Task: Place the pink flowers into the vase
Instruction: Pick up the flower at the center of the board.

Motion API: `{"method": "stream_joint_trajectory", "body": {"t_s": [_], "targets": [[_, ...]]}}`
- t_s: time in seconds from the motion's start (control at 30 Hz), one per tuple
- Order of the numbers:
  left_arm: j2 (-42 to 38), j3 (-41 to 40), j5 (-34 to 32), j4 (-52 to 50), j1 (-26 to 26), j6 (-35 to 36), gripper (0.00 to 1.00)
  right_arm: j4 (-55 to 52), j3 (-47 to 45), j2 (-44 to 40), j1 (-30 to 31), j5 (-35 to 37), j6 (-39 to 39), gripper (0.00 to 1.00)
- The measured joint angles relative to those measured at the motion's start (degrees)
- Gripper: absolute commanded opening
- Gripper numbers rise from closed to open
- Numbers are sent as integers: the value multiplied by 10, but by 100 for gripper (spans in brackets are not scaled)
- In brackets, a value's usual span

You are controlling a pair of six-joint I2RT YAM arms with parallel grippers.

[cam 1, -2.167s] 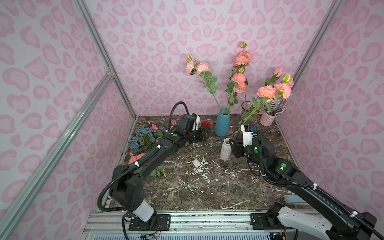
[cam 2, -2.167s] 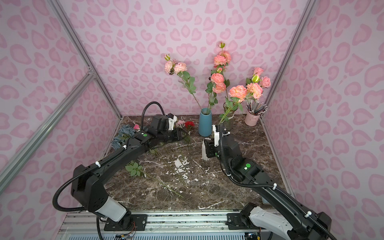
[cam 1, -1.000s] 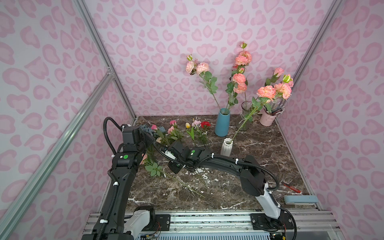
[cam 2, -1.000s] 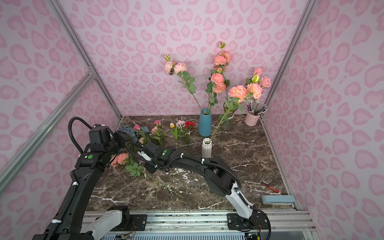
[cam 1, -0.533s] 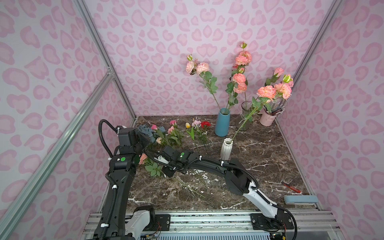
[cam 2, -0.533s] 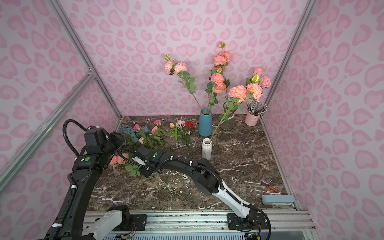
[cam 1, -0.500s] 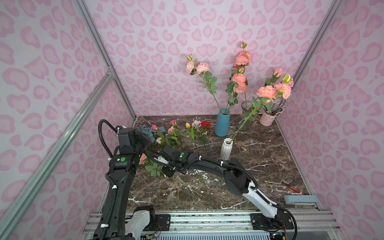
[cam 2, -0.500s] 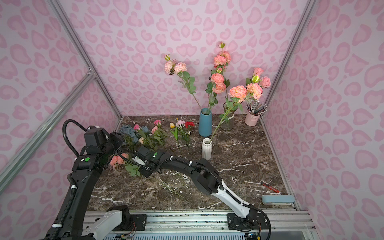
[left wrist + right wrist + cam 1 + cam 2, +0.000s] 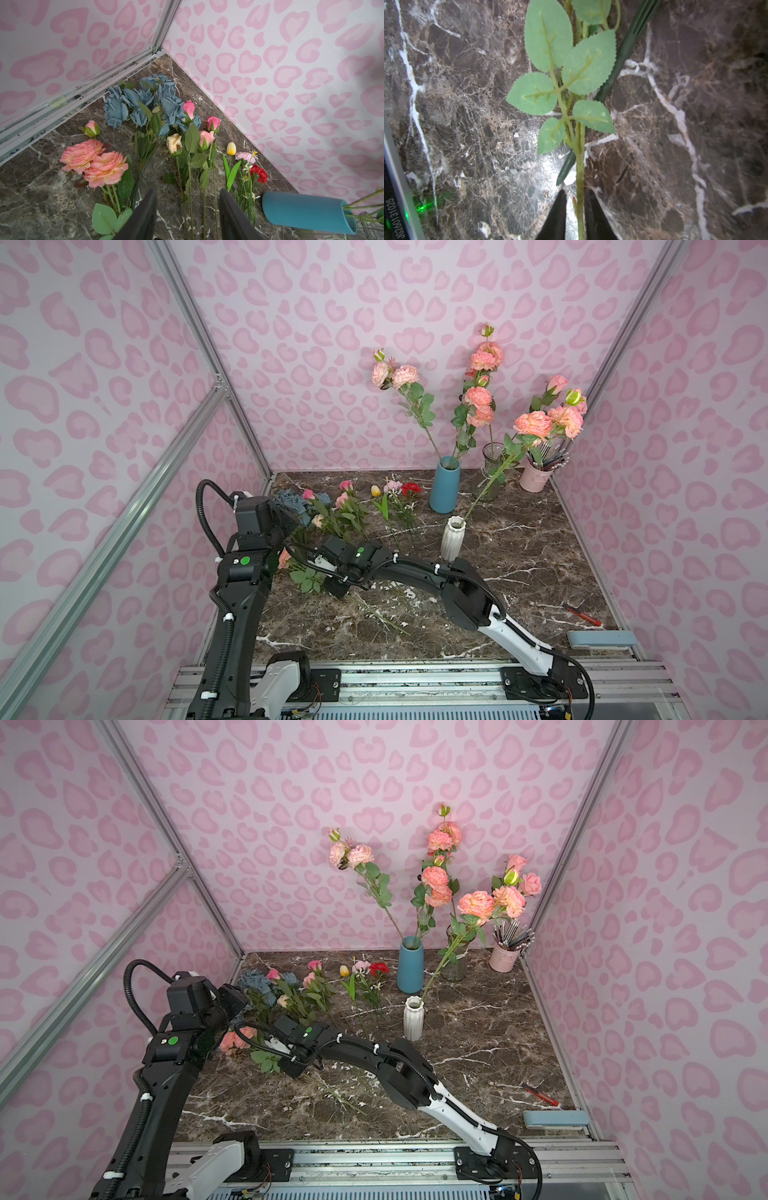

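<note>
Two salmon pink flowers on one leafy stem lie on the marble at the left. My right gripper is low over that stem, just past its leaves. Its jaws stand narrowly open astride the stem, with a slit showing on one side. My left gripper hovers open and empty above the loose flowers. A white ribbed vase, a blue vase and a glass vase each hold tall pink flowers.
A dusty-blue bunch, small rosebuds, a yellow tulip and a red carnation lie by the back-left corner. A pink cup of pens stands back right. A red tool and a blue-grey bar lie front right.
My right arm has moved left from the white vase and down to the stem. The left arm has swung well to the left. The flowers on the table have not moved.
</note>
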Motion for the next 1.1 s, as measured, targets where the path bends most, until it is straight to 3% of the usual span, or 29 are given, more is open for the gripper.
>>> {"method": "stream_joint_trajectory", "body": {"t_s": [0.27, 0.63, 0.77, 1.1], "targets": [[0, 0, 0, 0, 1, 0, 51, 1, 12, 18, 0, -1, 0, 21], [0, 0, 2, 0, 2, 2, 51, -3, 24, 30, 0, -3, -2, 2], [-1, 0, 2, 0, 2, 2, 51, -4, 24, 25, 0, -3, -5, 0], [-3, 18, 2, 0, 2, 2, 51, 15, -49, -66, -2, -3, -6, 0]]}}
